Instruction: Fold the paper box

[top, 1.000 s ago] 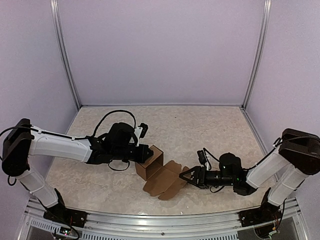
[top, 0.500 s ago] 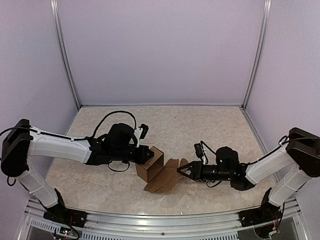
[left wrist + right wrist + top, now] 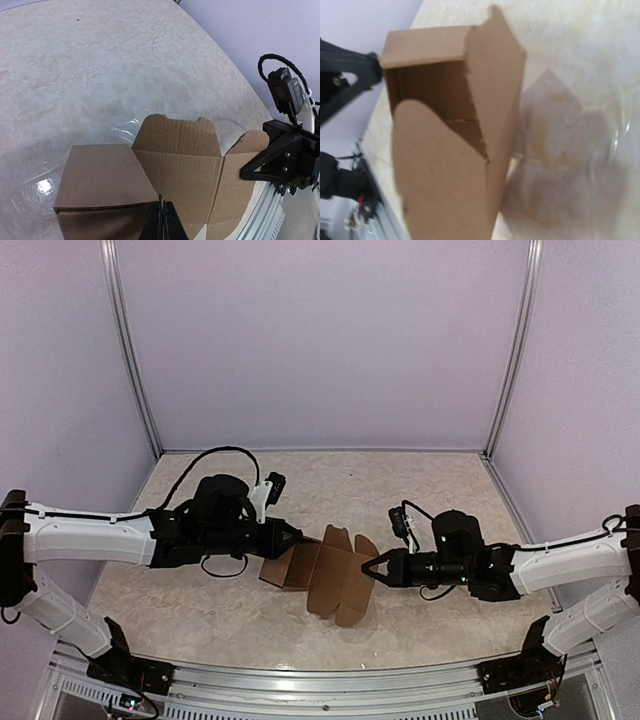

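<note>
Paper box is held up off marbled table point(image 3: 430, 490), left gripper point(image 3: 297, 539) seemingly pinching it.

We see the paper box point(image 3: 470, 60) close up and a little blurred: a brown cardboard sleeve with its open end turned toward us and its hollow inside in shadow. A rounded flap point(image 3: 430, 165) stands across part of that mouth, and a long panel point(image 3: 495, 90) with a pointed tip runs beside it. The black left gripper point(image 3: 372, 72) touches the box's left corner; we can't make out its jaws. The pale marbled table point(image 3: 570, 60) lies below the box, with a faint glassy glare.
</note>
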